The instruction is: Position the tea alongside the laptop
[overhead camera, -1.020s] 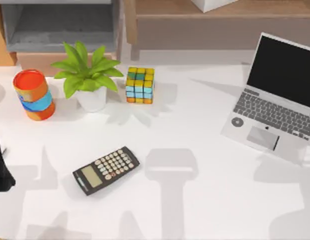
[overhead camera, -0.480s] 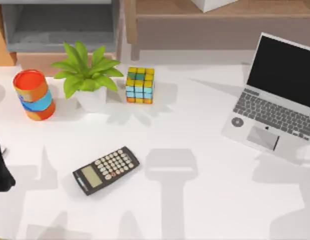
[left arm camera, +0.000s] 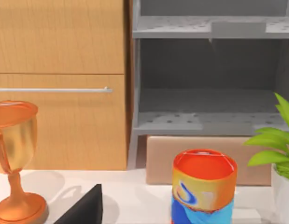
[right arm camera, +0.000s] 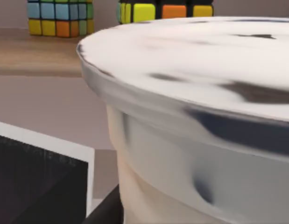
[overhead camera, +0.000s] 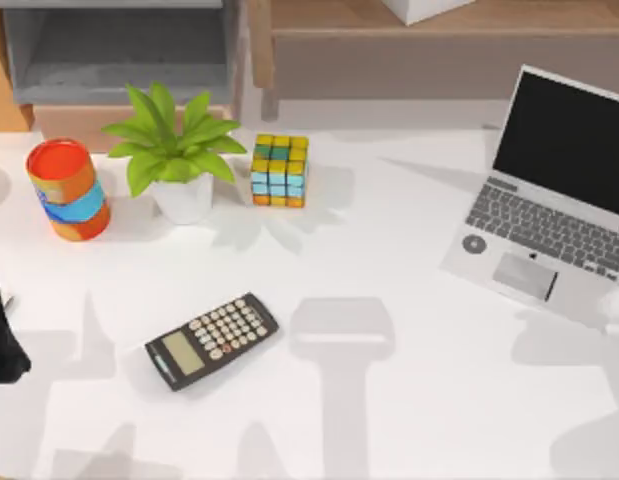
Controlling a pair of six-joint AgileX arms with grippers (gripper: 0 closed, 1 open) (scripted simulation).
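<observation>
The tea (right arm camera: 191, 121) sat right up against the right claw's camera, its white lid looming, with the laptop (right arm camera: 37, 177) just beyond it. Whether that claw gripped it, I could not tell. The left arm waited at the desk (overhead camera: 409, 400) edge.

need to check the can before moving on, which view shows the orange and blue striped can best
The top view: the whole can stands at the table's left, beside the potted plant. The left wrist view shows its upper part close up. The right wrist view faces the tea.
</observation>
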